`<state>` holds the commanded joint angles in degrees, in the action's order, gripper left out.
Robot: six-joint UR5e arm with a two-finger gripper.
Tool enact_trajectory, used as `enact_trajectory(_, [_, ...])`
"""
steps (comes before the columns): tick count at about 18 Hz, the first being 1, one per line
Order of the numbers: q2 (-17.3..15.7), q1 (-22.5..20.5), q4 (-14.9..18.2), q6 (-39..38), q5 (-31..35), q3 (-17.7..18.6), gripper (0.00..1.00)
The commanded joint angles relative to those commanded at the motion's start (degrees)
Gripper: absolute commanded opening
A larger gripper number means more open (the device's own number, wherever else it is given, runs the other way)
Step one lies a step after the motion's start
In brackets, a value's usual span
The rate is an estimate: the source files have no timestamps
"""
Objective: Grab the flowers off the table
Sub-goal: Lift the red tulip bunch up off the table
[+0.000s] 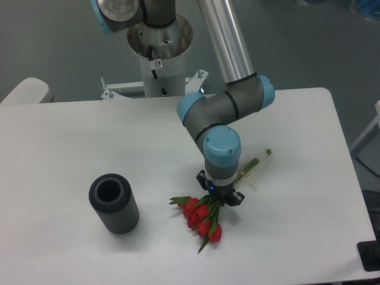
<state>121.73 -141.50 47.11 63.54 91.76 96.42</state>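
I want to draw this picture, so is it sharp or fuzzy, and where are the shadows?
In the camera view, the whole picture is a little soft and grainy; the flowers show as red blobs without petal detail. The light is even, so shadows are faint: a soft one lies beside the dark vase and under the pincer. The table looks bright white, with no harsh glare.

Only the dark ribbed vase (114, 203) stands on the table (309, 196), well left of the flowers (203, 218).
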Motion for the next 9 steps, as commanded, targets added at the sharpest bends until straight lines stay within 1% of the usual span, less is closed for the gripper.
enact_trajectory(3, [-0.61, 0.00, 0.17, 0.09, -0.17, -1.67, 0.33])
enact_trajectory(6, [-1.76, 0.35, 1.40, 0.61, -0.88, -4.82, 0.33])
enact_trajectory(9, [-2.98, 1.49, 1.49, 0.70, -2.72, -7.11, 0.33])
